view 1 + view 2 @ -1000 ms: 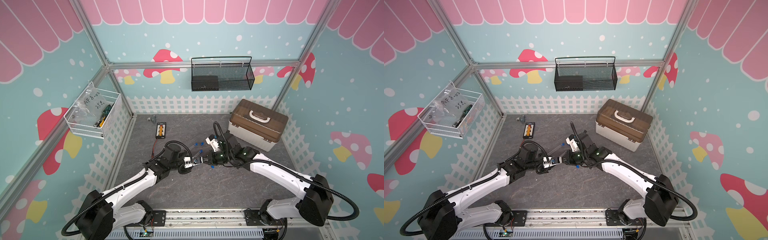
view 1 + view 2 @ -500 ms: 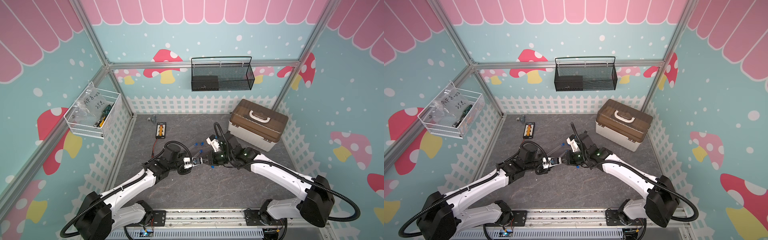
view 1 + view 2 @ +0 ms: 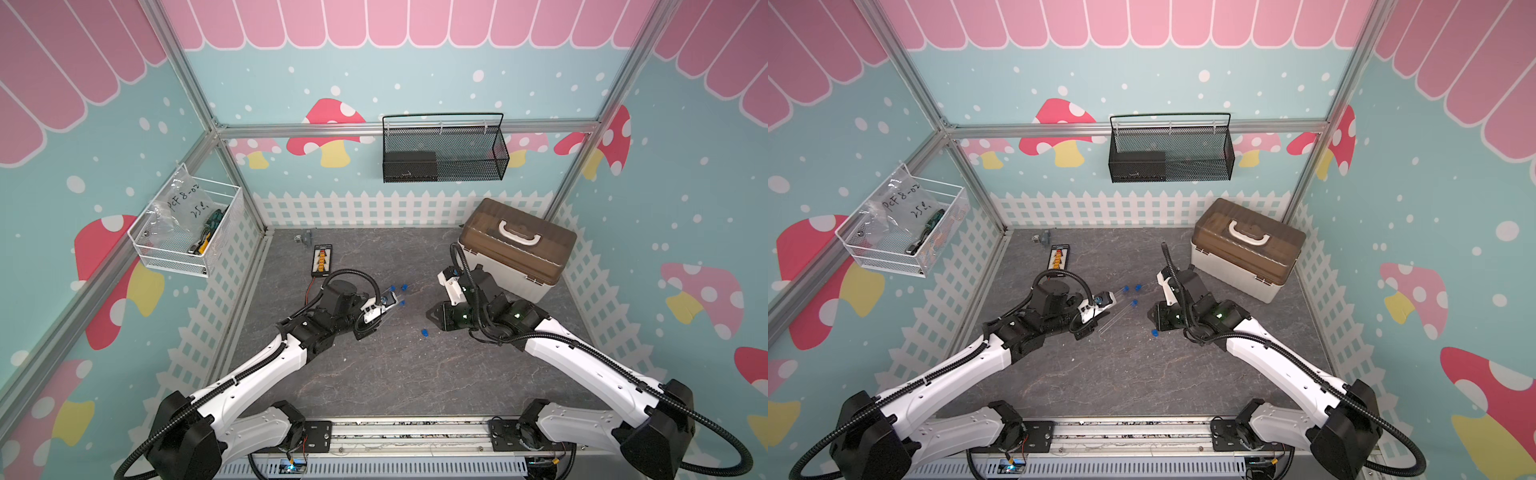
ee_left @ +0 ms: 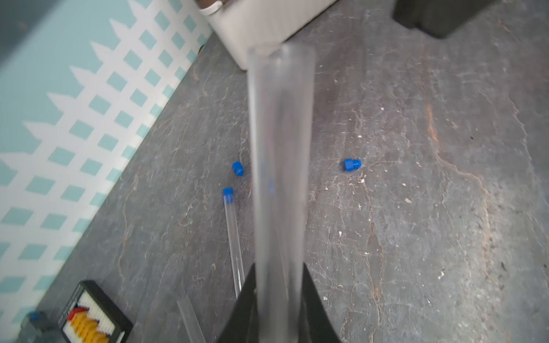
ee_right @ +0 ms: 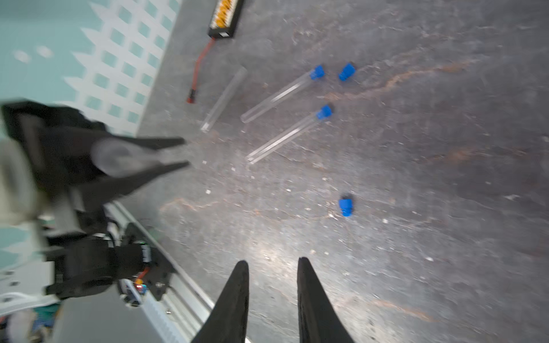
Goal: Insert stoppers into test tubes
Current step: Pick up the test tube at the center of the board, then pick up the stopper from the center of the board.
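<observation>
My left gripper (image 4: 279, 268) is shut on a clear test tube (image 4: 280, 154) that sticks out well past its jaws; I see no stopper in its far mouth. Two more test tubes (image 5: 279, 96) (image 5: 285, 136) lie on the grey floor, each with a blue stopper (image 5: 318, 72) (image 5: 324, 112) in its end. An uncapped tube (image 5: 224, 99) lies beside them. Loose stoppers lie near the capped ends (image 5: 347, 72) and just in front of my right gripper (image 3: 424, 332). The right gripper (image 5: 272, 261) is open and empty, well to the right of the left one (image 5: 185, 153).
A box with a brown lid (image 3: 515, 249) stands at the back right, close behind my right arm. A black board with yellow connectors (image 3: 322, 259) and a red lead lies at the back left. A white wire basket (image 3: 187, 232) and a black mesh basket (image 3: 442, 149) hang on the walls.
My right gripper has opened and drawn back to the right, away from the left gripper's tip. The left gripper has risen a little and turned, its tip now further back, still shut on its tube.
</observation>
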Controlling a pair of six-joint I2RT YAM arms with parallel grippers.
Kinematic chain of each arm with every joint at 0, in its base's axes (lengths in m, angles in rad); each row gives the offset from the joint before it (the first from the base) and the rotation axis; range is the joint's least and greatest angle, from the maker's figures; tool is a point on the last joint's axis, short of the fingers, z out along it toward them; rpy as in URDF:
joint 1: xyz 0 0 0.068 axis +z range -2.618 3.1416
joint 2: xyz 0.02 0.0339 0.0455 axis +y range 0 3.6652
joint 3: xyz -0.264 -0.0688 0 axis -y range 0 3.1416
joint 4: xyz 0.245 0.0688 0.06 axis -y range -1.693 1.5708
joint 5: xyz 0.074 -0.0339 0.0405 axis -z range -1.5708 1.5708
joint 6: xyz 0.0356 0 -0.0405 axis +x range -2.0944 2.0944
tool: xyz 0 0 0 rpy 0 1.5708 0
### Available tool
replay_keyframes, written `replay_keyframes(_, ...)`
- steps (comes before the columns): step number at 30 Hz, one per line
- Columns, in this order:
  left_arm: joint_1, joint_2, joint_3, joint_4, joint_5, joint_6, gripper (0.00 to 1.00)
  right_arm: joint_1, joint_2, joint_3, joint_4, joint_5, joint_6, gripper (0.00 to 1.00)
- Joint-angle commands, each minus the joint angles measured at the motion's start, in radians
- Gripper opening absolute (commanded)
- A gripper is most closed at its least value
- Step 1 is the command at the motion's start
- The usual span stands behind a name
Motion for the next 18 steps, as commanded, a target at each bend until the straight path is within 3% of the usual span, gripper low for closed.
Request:
replay_keyframes(1,0.057,0.025,0.036,0.034,-0.024,-0.154,0.0,0.009,0.082,-0.003,-0.138,0.103,-0.134,0.28)
replay_keyframes(5,0.124,0.053,0.046,0.053,-0.046,-0.247,0.0,0.025,0.175,0.004,-0.147,0.118,-0.188,0.31)
replay_keyframes(18,0.14,0.028,0.001,0.1,-0.117,-0.235,0.0,0.069,0.532,0.216,-0.191,0.147,-0.255,0.38)
